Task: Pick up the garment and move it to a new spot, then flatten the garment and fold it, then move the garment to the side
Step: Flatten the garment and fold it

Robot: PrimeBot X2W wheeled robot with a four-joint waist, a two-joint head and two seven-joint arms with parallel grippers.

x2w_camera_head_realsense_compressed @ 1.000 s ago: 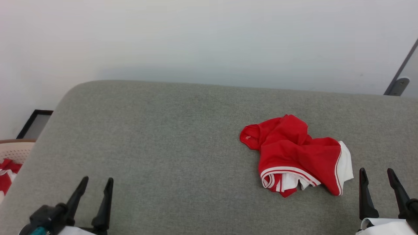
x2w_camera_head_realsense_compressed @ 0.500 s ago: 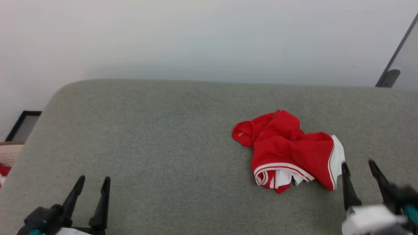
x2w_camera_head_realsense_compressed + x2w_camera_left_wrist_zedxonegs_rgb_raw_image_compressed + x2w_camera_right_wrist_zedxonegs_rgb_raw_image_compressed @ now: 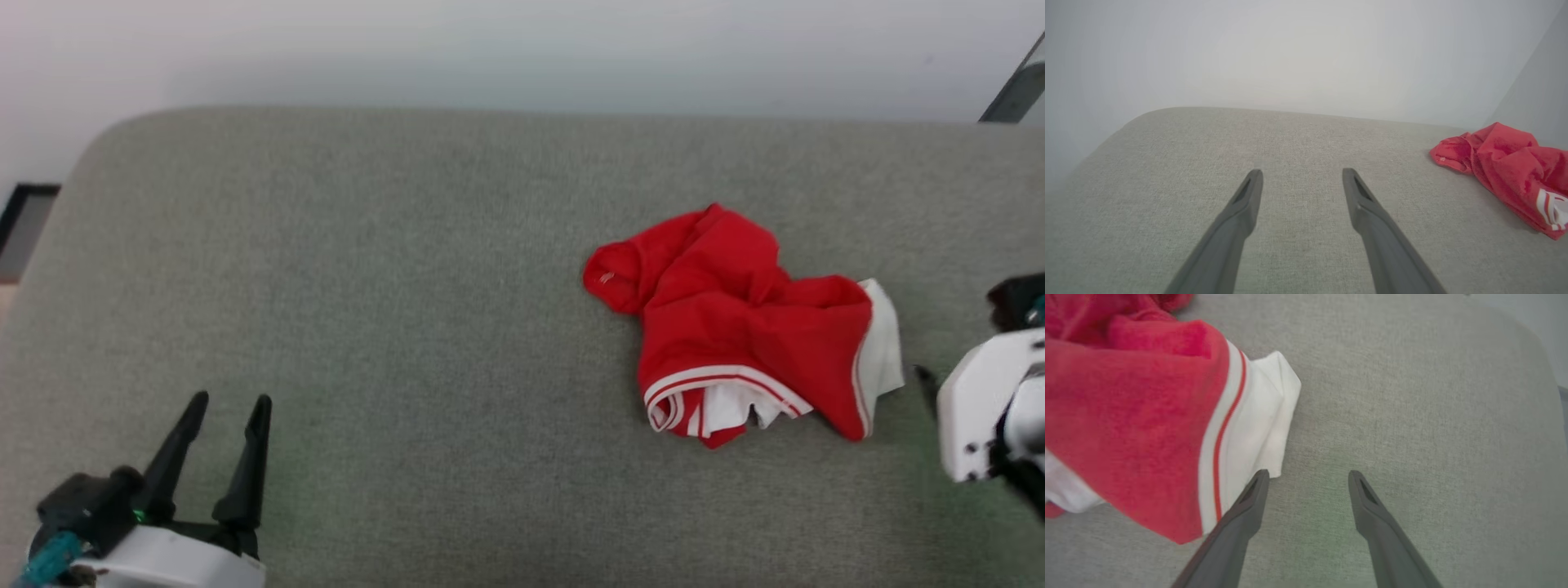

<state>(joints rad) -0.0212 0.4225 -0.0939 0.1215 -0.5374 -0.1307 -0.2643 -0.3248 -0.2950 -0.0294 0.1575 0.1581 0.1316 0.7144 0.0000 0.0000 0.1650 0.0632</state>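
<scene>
The garment (image 3: 735,335) lies crumpled on the grey padded surface (image 3: 408,286), right of centre: bright red knit with white striped bands and white lining at its near and right edges. My right gripper (image 3: 1308,473) stands open just beside its right edge. The gripper's left finger overlaps the white hem (image 3: 1257,416), and bare padding lies between the fingers. In the head view, its white wrist housing (image 3: 980,408) sits at the right edge. My left gripper (image 3: 230,402) is open at the lower left, far from the garment (image 3: 1502,163), with nothing in it (image 3: 1301,171).
A pale wall runs behind the padded surface, whose rounded corner is at the far left. A dark frame (image 3: 20,220) shows past that left edge, and a grey metal bar (image 3: 1016,90) at the top right. Bare padding stretches left of the garment.
The head camera has tilted down, shifting the whole picture. My right arm has swung down and in beside the garment's right edge. The left gripper and garment stay put.
</scene>
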